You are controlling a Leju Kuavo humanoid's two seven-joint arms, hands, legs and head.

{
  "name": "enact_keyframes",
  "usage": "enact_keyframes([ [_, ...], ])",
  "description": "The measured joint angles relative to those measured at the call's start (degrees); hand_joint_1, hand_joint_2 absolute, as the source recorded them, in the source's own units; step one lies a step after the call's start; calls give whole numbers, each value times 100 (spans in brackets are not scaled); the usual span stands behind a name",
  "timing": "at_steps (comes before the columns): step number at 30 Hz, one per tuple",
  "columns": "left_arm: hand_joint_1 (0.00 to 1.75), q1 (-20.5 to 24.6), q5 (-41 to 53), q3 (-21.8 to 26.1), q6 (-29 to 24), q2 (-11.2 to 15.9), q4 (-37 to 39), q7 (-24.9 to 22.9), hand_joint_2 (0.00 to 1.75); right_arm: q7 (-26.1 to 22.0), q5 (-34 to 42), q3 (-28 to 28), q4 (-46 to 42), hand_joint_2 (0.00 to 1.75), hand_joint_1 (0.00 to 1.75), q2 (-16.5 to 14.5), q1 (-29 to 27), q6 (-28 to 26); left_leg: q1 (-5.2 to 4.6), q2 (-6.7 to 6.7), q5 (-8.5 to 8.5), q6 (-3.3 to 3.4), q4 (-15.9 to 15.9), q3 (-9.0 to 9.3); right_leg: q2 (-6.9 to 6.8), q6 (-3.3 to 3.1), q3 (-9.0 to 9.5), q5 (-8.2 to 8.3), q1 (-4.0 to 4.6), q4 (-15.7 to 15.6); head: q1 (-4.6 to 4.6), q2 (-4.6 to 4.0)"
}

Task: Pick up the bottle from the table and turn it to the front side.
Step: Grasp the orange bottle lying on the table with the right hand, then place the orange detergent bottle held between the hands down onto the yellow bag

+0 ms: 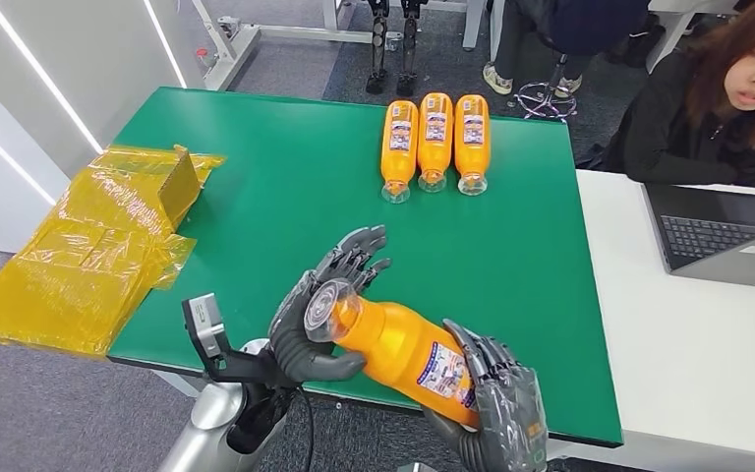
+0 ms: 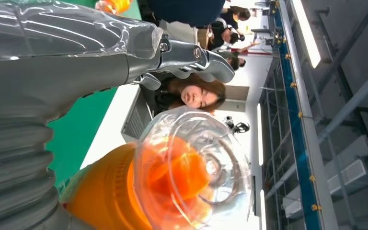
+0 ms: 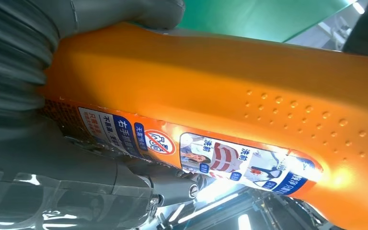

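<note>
An orange bottle (image 1: 403, 349) with a clear cap and a printed label lies tilted above the near edge of the green mat (image 1: 285, 197). My right hand (image 1: 501, 413) grips its base end; up close the label (image 3: 196, 153) faces that hand's fingers (image 3: 139, 187). My left hand (image 1: 295, 339) cups the cap end, thumb under the neck and fingers spread past the cap. In the left wrist view the cap (image 2: 191, 167) sits close to the palm (image 2: 52, 62), with a gap to the straight fingers (image 2: 196, 60).
Three more orange bottles (image 1: 435, 143) lie side by side at the mat's far edge. Crumpled yellow plastic wrap (image 1: 98, 246) hangs off the left side. A white table (image 1: 698, 354) to the right holds a laptop (image 1: 727, 236), with a person (image 1: 708, 98) seated behind it.
</note>
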State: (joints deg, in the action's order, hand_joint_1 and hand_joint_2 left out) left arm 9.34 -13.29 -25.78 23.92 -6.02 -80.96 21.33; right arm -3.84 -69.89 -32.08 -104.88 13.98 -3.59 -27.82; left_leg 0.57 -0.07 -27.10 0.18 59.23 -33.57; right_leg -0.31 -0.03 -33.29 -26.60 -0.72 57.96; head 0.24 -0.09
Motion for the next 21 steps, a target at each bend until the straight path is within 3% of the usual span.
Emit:
enact_keyframes([
  [1, 133, -9, -9, -8, 10, 8, -29, -5, 175, -18, 20, -18, -1, 175, 175, -28, 5, 13, 0, 0, 0, 0, 0, 0, 0, 0, 0, 0, 0, 0, 0, 0],
  [2, 128, -13, -25, -17, 26, 17, -52, -7, 175, -31, 45, -38, -1, 175, 175, -61, 17, 37, 0, 0, 0, 0, 0, 0, 0, 0, 0, 0, 0, 1, 0, 0],
  [6, 8, 0, -268, -48, 168, 36, -97, -31, 175, -38, 141, -83, 2, 175, 175, -173, 152, 156, 0, 1, 1, -1, 0, 1, 0, 0, 0, 0, 0, 2, 0, 0],
  [7, 38, 13, -371, -56, 213, 36, -102, -66, 175, -40, 171, -98, 4, 175, 175, -193, 199, 173, 0, 0, 2, -1, 0, 1, 0, 0, 0, 0, 0, 2, 0, 0],
  [10, 162, 66, -647, -100, 344, 39, -117, -189, 175, -50, 266, -142, 17, 175, 175, -232, 314, 181, 0, -1, 3, -2, 0, 1, -1, 0, 0, 1, 0, 2, 1, 0],
  [13, 170, 104, -807, -142, 459, 40, -123, -231, 175, -54, 299, -160, 21, 175, 175, -248, 364, 169, 0, -1, 3, -2, 0, 1, -1, 0, 0, 1, 0, 2, 0, 0],
  [14, 164, 114, -848, -151, 492, 40, -123, -243, 175, -53, 301, -164, 22, 175, 175, -252, 369, 165, 0, -1, 3, -2, 0, 0, -1, 0, 0, 1, 0, 2, 0, 0],
  [18, 7, 181, -982, -187, 535, 40, -126, -308, 175, -52, 299, -185, 21, 175, 175, -258, 385, 133, 0, -1, 3, -2, 0, 0, -1, 0, 0, 0, 0, 2, 0, 0],
  [21, 0, 208, -1058, -196, 496, 43, -137, -376, 175, -63, 290, -207, 17, 175, 175, -260, 378, 104, 0, 0, 2, -2, 0, 0, 0, 0, -1, 0, 0, 2, 0, 0],
])
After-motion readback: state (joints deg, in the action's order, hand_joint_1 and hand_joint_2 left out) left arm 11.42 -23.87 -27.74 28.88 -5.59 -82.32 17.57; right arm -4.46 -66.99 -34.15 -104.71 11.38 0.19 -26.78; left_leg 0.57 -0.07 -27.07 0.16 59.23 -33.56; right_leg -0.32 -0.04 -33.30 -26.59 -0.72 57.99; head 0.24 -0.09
